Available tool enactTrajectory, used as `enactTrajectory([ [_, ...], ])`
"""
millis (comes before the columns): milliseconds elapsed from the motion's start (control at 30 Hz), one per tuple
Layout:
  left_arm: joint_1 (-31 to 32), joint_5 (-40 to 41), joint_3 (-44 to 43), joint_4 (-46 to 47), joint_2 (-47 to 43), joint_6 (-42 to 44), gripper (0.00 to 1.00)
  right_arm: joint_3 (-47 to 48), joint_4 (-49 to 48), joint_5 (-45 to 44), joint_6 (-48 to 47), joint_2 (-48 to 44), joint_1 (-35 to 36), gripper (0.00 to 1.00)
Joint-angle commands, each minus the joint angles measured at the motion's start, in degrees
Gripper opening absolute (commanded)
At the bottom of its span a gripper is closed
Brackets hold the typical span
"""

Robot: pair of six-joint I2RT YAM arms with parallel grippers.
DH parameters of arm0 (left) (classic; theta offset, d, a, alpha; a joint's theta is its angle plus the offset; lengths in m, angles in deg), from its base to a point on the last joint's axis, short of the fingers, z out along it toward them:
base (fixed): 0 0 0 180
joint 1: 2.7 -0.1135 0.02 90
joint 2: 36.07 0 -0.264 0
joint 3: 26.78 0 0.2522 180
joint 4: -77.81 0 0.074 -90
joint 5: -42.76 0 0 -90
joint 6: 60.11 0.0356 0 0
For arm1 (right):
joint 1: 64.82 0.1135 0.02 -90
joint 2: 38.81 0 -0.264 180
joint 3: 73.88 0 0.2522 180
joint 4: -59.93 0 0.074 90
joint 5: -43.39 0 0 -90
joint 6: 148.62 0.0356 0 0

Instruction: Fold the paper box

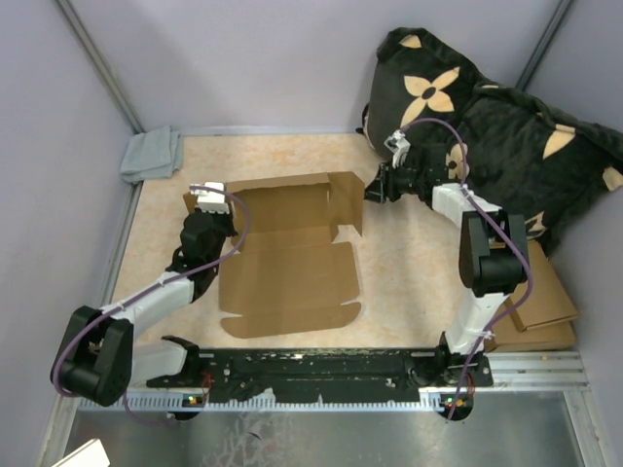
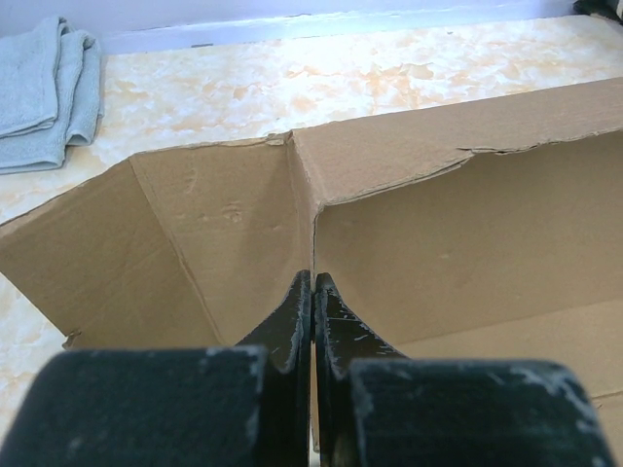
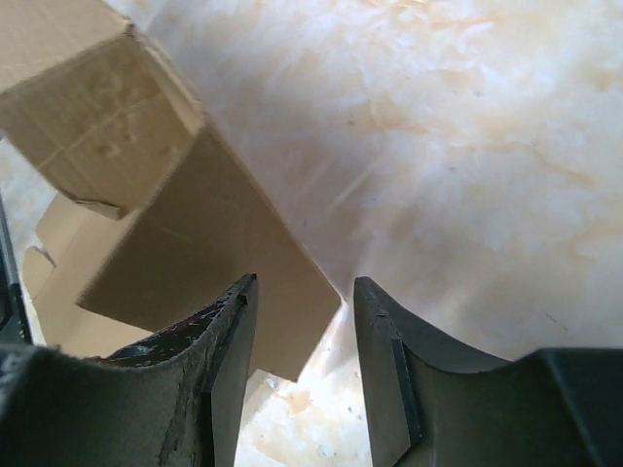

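The paper box [image 1: 292,263] lies as a brown die-cut sheet in the middle of the table, its back wall and right side flap standing up. My left gripper [image 1: 209,209] is at the back left corner. In the left wrist view its fingers [image 2: 313,277] are shut on a thin cardboard edge at the corner fold of the box [image 2: 438,243]. My right gripper [image 1: 370,192] is at the outside of the raised right flap. Seen from the right wrist, this gripper [image 3: 304,287] is open, and the flap's [image 3: 195,224] lower corner reaches into the gap between its fingers.
A folded grey-blue cloth [image 1: 151,154] lies at the back left corner, also seen as the cloth [image 2: 44,88] in the left wrist view. A black cushion with tan flowers [image 1: 487,107] fills the back right. Stacked thicker cardboard pieces [image 1: 540,306] sit at the right, near the right arm.
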Motion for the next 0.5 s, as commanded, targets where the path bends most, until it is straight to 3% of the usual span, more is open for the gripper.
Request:
enactTrajectory([
  [0,-0.03,-1.10,0.17,0.90,-0.68,-0.76,0.00,3.19,-4.00,6.02,-2.15,0.80,2.79,0.45],
  [233,-0.02,-0.74,-0.03,0.39,-0.66,-0.23,0.00,4.67,1.13,8.59,-6.00,0.17,6.30,0.45],
  [467,0.01,-1.68,0.33,0.69,-0.52,-0.18,0.00,2.19,-0.28,6.42,-4.38,-1.93,8.08,0.45],
])
